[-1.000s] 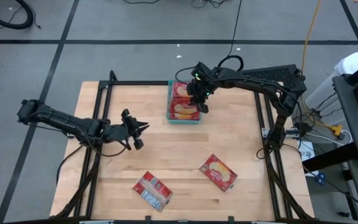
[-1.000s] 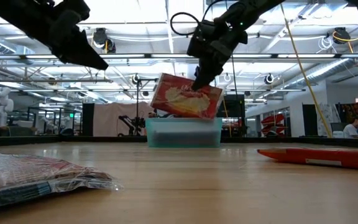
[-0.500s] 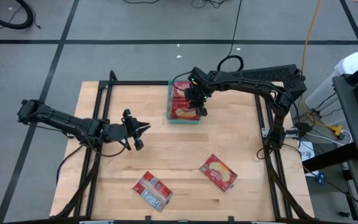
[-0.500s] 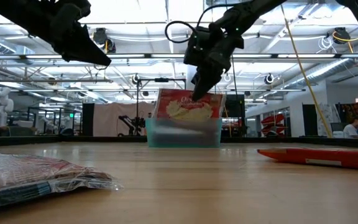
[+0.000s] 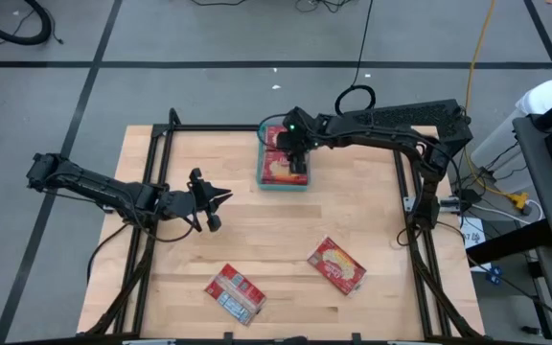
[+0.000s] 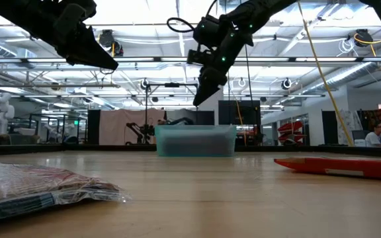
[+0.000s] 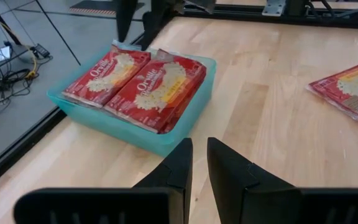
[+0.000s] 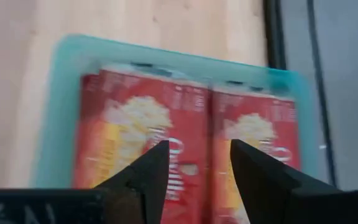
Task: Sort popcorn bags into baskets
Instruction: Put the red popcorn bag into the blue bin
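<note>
Packets [image 5: 283,161] lie flat, side by side in the tray [image 5: 283,185], beneath right pincer [image 5: 295,159], parted, empty.

One teal basket [image 5: 283,184], at least three popcorn bags inside, two on table.

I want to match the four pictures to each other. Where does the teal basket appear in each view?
High view: the teal basket sits at the table's far edge, near the middle, under the right tool.
Low view: basket in the centre, far back on the table.
Left wrist view: basket left of centre.
Right wrist view: basket fills most of the frame.
Shared landmark: the red popcorn bags lying side by side inside it.
</note>
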Robot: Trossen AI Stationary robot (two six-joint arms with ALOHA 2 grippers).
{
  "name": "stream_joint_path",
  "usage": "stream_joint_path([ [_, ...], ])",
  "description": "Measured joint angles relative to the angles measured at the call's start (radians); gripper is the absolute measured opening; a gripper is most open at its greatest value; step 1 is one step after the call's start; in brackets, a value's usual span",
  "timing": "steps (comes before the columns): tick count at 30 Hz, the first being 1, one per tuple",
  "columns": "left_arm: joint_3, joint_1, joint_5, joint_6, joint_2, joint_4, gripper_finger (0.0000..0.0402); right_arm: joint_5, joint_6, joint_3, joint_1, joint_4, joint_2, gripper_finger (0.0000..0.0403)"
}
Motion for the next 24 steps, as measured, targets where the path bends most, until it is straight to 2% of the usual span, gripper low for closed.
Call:
stream_joint_path([
  [3,0.0,0.0,0.0,0.0,0.001,-0.001,0.0051,-0.041,0.075,-0.001,0.023,-0.038,0.0,0.0156],
  [5,0.0,0.0,0.0,0.0,0.002,-0.002,0.0051,-0.033,0.124,-0.015,0.039,-0.038,0.0,0.014],
  [9,0.0,0.0,0.0,0.0,0.002,-0.002,0.0051,0.063,0.17,-0.056,0.054,-0.043,0.0,0.0093],
  [11,0.0,0.0,0.0,-0.001,0.002,-0.003,0.0051,0.078,0.181,-0.078,0.05,-0.034,0.0,0.0067],
  [16,0.0,0.0,0.0,-0.019,0.002,-0.003,0.0051,0.178,0.189,-0.156,0.04,0.05,0.0,0.001],
  [24,0.0,-0.009,0.026,-0.036,0.002,-0.001,0.0051,0.189,0.174,-0.282,0.001,0.22,0.0,0.0006],
])
